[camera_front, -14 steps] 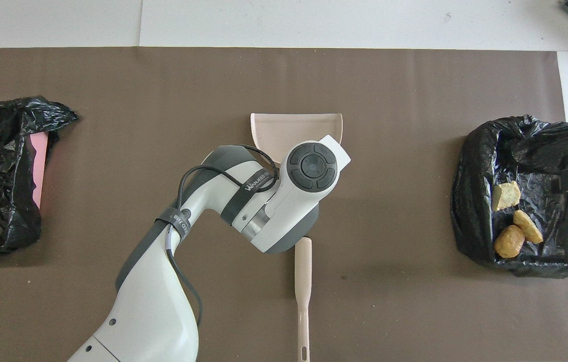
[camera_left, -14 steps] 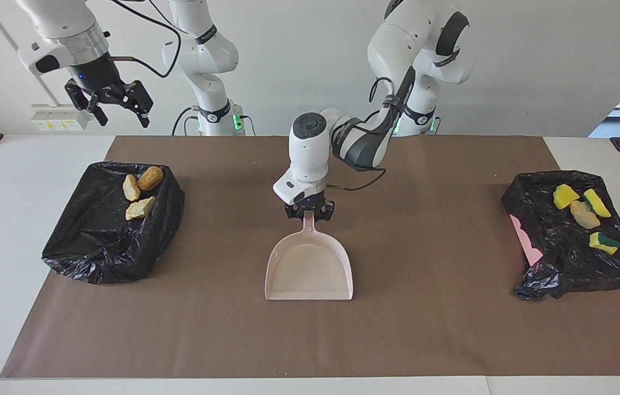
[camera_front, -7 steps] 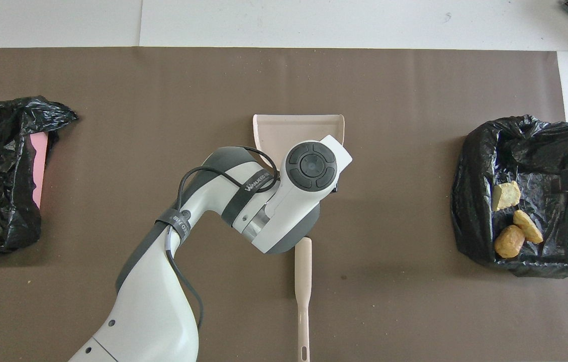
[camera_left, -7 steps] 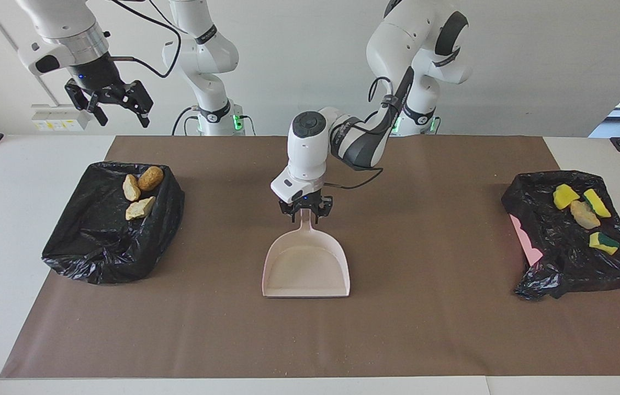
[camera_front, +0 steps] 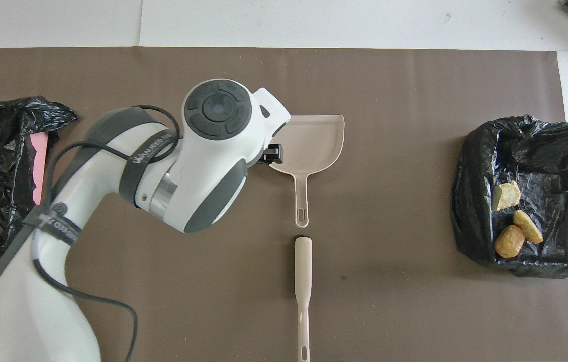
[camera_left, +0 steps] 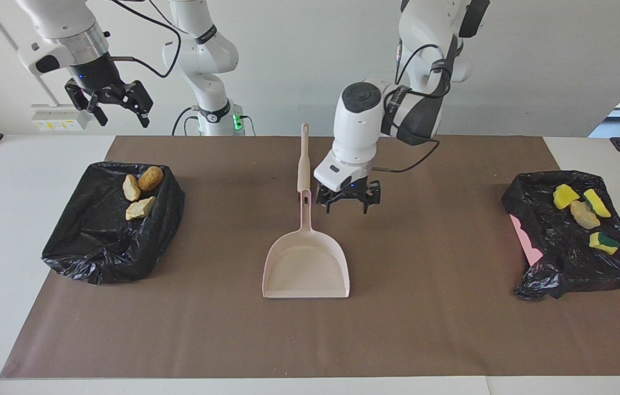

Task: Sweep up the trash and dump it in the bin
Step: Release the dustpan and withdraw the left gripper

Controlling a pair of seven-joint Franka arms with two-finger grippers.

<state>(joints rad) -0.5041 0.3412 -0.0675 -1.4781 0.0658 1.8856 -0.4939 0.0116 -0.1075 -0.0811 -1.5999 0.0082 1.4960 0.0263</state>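
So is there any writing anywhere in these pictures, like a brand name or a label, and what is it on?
A short line of white lettering on the black strap around the left arm: too blurred to read for sure.
White lettering on a second black strap lower on the same arm: too small to read.
White labelled box against the wall under the right gripper: markings too small to read.
Nothing else carries text.

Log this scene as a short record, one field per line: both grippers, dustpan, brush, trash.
left gripper: open, empty, over the mat beside the dustpan's handle
right gripper: open, raised above the bread bin's end, waiting
dustpan: flat on the mat, mid-table, empty
brush: lying on the mat, nearer the robots than the dustpan
bread pieces: in the black-lined bin
sponge chunks: in the other black-lined bin
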